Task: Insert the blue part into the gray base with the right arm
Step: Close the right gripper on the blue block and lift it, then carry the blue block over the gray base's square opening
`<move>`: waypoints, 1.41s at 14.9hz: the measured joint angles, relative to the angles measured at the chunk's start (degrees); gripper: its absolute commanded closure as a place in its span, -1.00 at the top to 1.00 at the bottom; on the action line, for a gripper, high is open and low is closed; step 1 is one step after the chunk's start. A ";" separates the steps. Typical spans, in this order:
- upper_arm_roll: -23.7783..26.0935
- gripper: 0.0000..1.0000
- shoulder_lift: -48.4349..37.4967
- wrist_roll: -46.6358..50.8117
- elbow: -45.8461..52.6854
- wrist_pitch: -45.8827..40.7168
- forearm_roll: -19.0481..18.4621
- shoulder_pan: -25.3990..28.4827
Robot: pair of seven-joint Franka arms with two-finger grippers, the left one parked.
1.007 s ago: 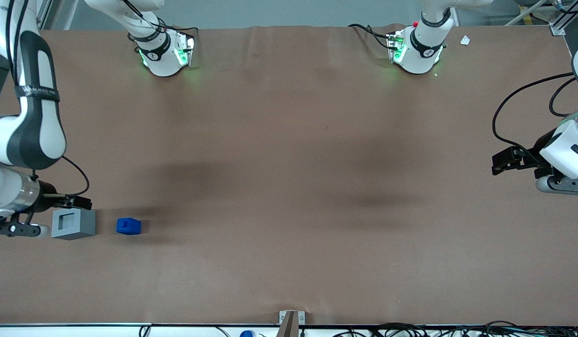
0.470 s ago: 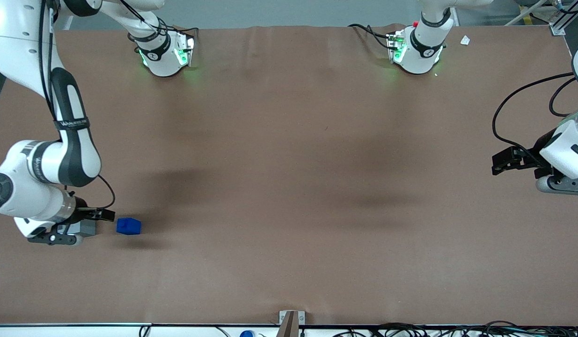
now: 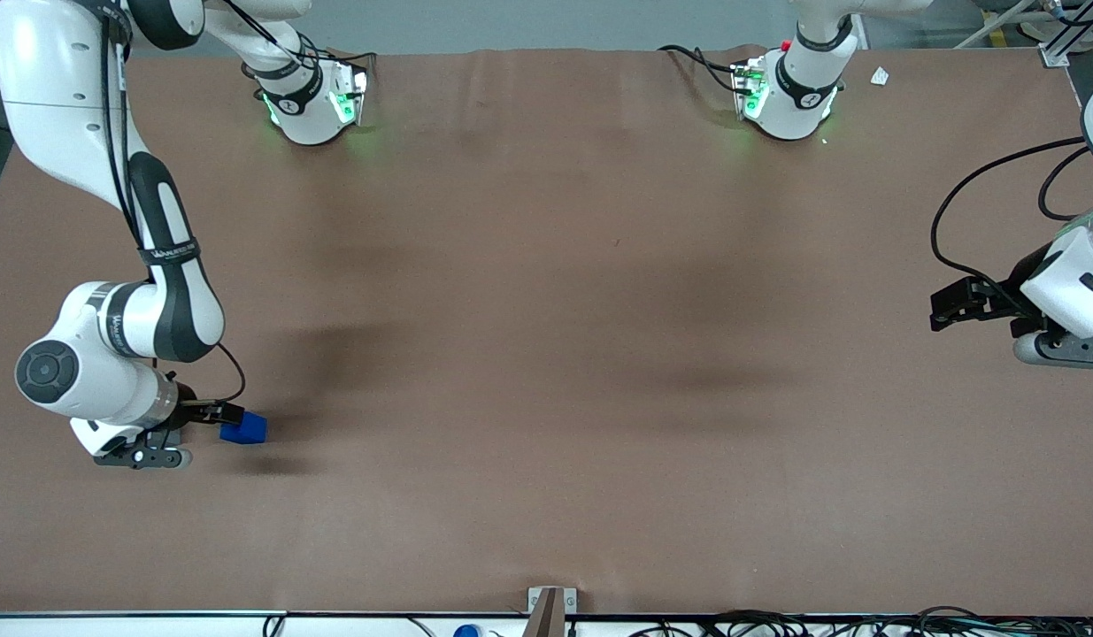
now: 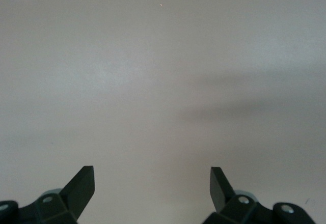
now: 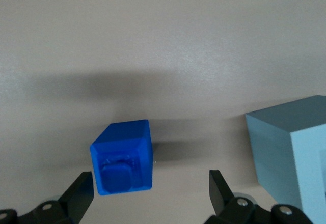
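Note:
The blue part point(image 3: 245, 430) lies on the brown table, toward the working arm's end. My right arm's gripper point(image 3: 148, 435) hangs just beside it, pointing down at the table. In the right wrist view the gripper point(image 5: 151, 179) is open and empty. The blue part point(image 5: 124, 158) lies close to one fingertip point(image 5: 84, 183), partly between the two fingers, its notched face toward the camera. The gray base point(image 5: 295, 158) stands beside the other finger, outside the jaws. In the front view the gray base is hidden under my wrist.
The two arm bases point(image 3: 311, 102) point(image 3: 789, 93) stand at the table's edge farthest from the front camera. A small bracket point(image 3: 550, 606) and cables sit at the near edge. The brown table point(image 3: 546, 354) stretches wide toward the parked arm's end.
My right arm has swung toward the blue part, passing over the gray base, which was in plain view and is now covered by my wrist. The blocks have not moved.

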 measured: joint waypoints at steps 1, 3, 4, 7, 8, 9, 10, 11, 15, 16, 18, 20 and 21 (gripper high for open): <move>0.02 1.00 0.25 0.00 0.00 0.47 0.00 0.21; 0.15 1.00 0.55 0.00 0.00 0.81 0.00 0.58; 0.22 0.97 0.62 0.00 0.00 0.83 0.01 0.69; 0.28 0.85 1.06 0.01 0.00 1.59 0.10 0.90; 0.32 0.80 1.37 0.01 0.00 2.10 0.12 0.93; 0.37 0.66 1.78 0.01 0.00 2.73 0.13 0.97; 0.40 0.54 2.18 0.01 0.00 3.21 0.13 1.01; 0.43 0.47 2.50 0.01 0.00 3.52 0.14 1.05; 0.47 -0.48 2.96 0.03 0.00 3.82 0.18 1.10; 0.48 -0.78 2.95 0.04 0.04 3.82 0.24 1.11; 0.49 -0.99 2.96 0.04 0.08 3.82 0.27 1.14; 0.47 -0.99 2.91 -0.11 0.46 2.76 0.27 1.15; 0.37 -0.99 2.70 -0.64 1.43 0.29 0.22 1.15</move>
